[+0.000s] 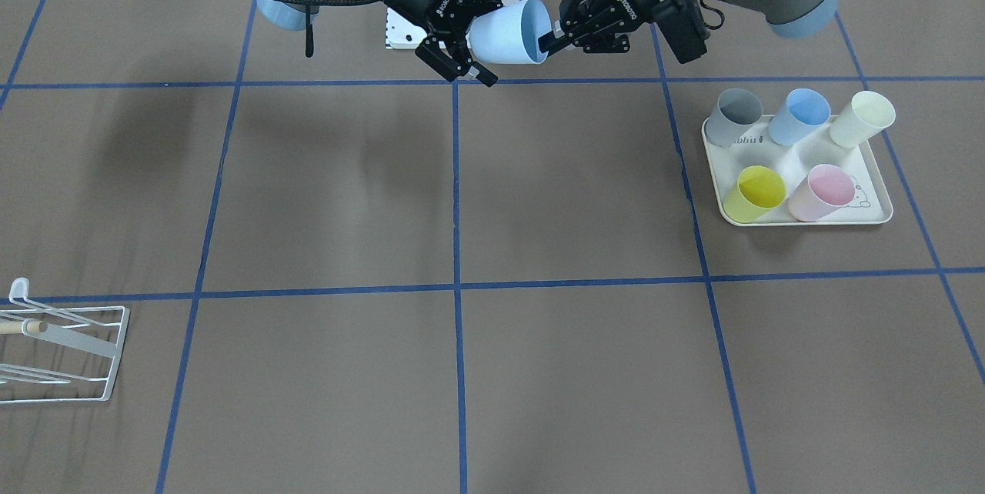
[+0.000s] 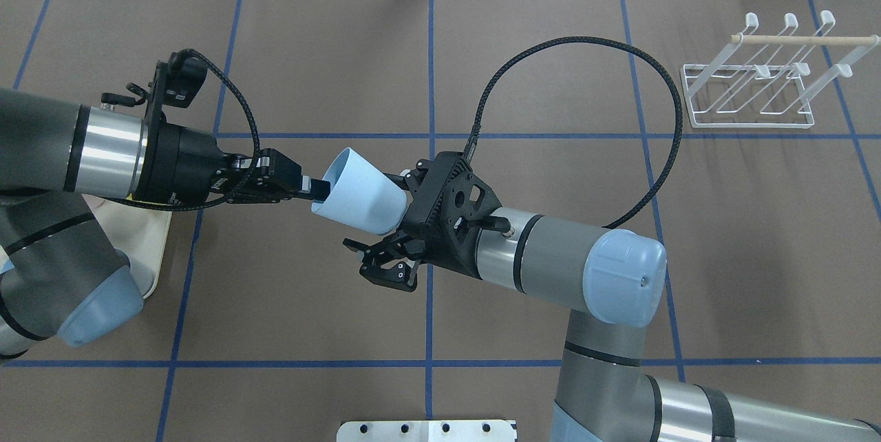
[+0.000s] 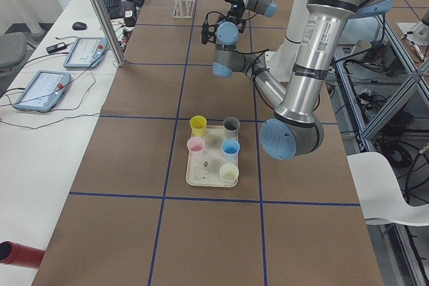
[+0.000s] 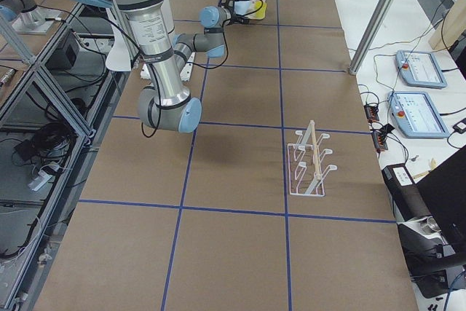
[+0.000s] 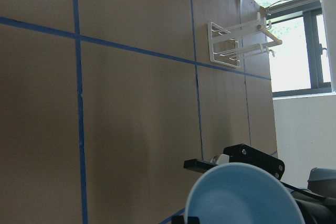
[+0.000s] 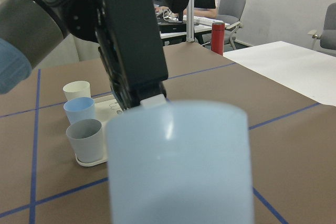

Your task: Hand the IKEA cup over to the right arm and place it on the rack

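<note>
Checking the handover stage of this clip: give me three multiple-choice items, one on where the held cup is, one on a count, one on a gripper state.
1. Where is the pale blue cup? A lying on the table; B in the air between the left gripper and the right gripper; C on the tray.
2. How many cups stand on the tray? A three; B four; C five.
3. How are the right gripper's fingers? A spread open around the cup's base; B shut on nothing; C shut on the tray's rim.
Answers: 1 B, the left gripper pinches its rim above the table. 2 C, grey, blue, cream, yellow and pink. 3 A, one finger stands clear of the cup.
</note>
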`<state>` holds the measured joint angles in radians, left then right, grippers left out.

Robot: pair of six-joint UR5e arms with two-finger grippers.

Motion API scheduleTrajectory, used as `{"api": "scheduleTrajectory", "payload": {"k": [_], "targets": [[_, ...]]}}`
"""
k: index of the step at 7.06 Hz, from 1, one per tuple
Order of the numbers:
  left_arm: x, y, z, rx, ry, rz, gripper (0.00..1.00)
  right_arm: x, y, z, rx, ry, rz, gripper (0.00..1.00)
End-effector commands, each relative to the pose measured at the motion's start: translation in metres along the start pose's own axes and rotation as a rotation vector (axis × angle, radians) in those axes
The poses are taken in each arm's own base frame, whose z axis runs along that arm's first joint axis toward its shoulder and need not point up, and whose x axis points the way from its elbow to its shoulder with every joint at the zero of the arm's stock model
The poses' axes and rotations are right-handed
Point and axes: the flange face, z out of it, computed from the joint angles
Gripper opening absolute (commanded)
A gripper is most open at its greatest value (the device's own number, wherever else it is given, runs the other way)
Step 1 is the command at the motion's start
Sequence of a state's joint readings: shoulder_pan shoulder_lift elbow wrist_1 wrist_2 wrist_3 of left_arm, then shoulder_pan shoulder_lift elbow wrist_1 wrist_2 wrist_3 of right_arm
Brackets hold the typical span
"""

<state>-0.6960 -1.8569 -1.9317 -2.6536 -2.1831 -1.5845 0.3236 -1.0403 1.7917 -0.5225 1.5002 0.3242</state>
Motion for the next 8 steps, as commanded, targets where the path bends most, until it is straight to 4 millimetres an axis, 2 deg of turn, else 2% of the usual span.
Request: {"api": "scheduleTrajectory", "payload": {"k": [1,4,6,8], "targets": [[-0.0066,0.002,-0.0021,-0.001,-0.011,0.018,0.0,0.0002,0.0004,-0.0004,0.001,0.0,0.0,0.89],[-0.0103,0.0026,-0.003,-0.001,-0.017,0.014,0.0,-0.0008,0.0001,-0.0007,0.002,-0.002,0.002,0.86],[-0.0103,0.0026,-0.003,-0.001,-0.017,0.015,0.0,-0.001,-0.0006,-0.0012,0.004,-0.003,0.005,0.66],[-0.0103,0.0026,-0.003,-0.001,-0.017,0.015,0.0,-0.0003,-0.0008,-0.0013,0.004,-0.003,0.007,0.5]]}}
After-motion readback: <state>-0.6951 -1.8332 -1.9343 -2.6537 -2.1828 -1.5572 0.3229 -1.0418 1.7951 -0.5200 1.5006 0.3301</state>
